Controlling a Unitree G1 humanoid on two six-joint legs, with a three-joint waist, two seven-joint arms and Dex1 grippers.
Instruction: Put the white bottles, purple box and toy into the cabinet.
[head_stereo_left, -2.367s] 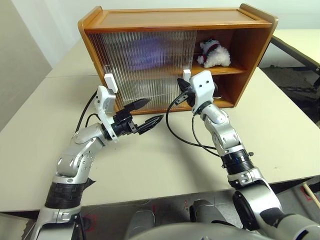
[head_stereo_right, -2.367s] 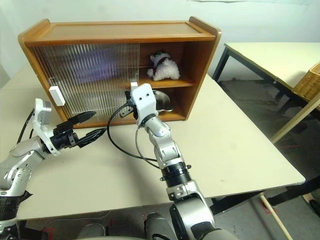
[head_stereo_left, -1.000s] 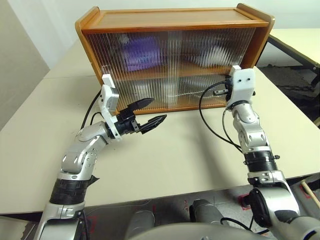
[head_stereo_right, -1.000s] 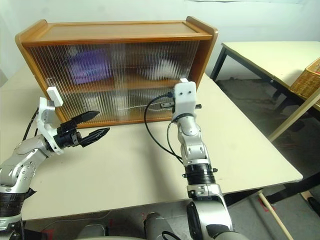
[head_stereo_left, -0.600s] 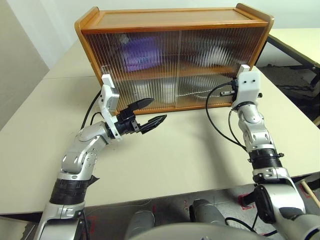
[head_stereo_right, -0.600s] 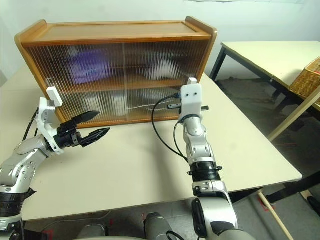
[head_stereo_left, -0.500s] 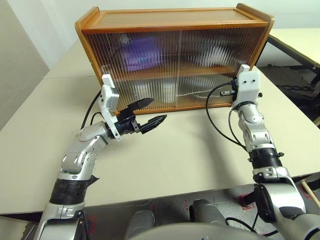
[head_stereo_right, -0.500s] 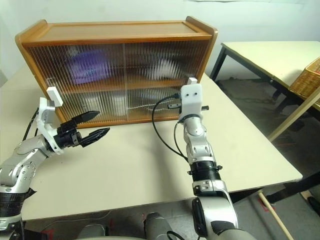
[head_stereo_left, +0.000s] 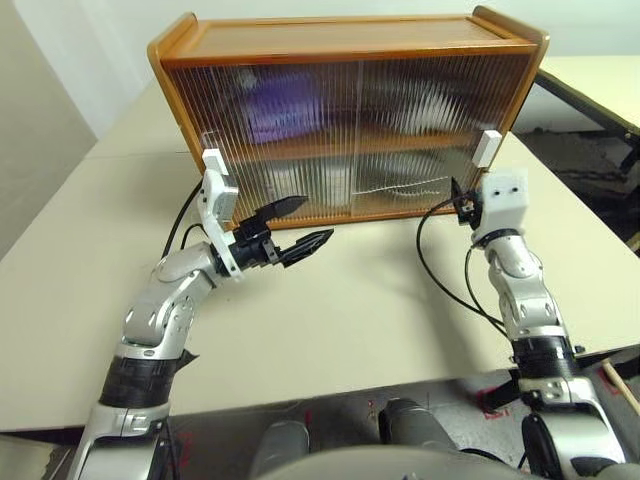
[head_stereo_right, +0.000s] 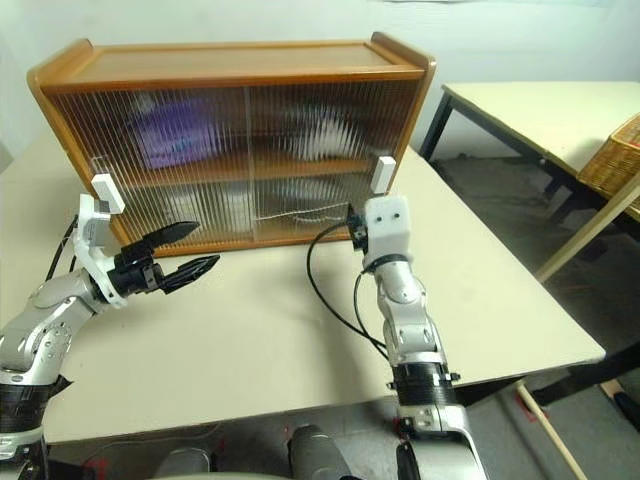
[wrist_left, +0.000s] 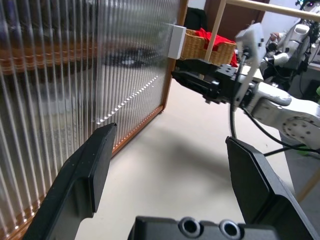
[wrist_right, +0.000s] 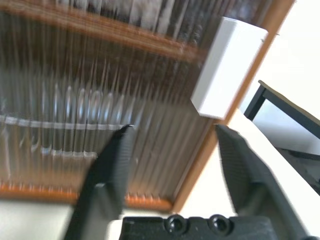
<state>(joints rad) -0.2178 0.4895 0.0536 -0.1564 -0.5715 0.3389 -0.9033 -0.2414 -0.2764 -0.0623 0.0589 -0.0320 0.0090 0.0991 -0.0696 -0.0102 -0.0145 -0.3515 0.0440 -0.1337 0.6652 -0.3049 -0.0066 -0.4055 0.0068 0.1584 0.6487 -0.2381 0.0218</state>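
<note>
Cream-coloured and broad, the surface (head_stereo_left: 330, 300) carries the cabinet (head_stereo_left: 345, 45) at its far side, with both ribbed sliding doors (head_stereo_left: 420, 130) drawn across the front. Seen from the head, the purple box (head_stereo_left: 278, 112) is a lilac blur behind the door on the cabinet's upper shelf, toward the left end. A pale blur on the same shelf further right may be the toy (head_stereo_left: 432, 103). Another pale shape on the lower shelf, near the middle, may be a white bottle (head_stereo_left: 335, 183), though the ribbing hides its outline. The left tool (head_stereo_left: 300, 226) hangs in front of the cabinet's lower left part, its black fingers spread apart and holding nothing. The right tool (head_stereo_left: 459, 200) sits just below the white handle (head_stereo_left: 486, 148) at the cabinet's right end, near it but apart.

From the left wrist, that tool's fingers (wrist_left: 90, 170) stand wide open beside the cabinet's ribbed front, and the right tool (wrist_left: 195, 80) appears beyond them, close under the handle (wrist_left: 176, 41).

From the right wrist, its fingers (wrist_right: 112, 165) are parted and empty, with the handle (wrist_right: 227, 65) ahead of them against the door, not touched.
</note>
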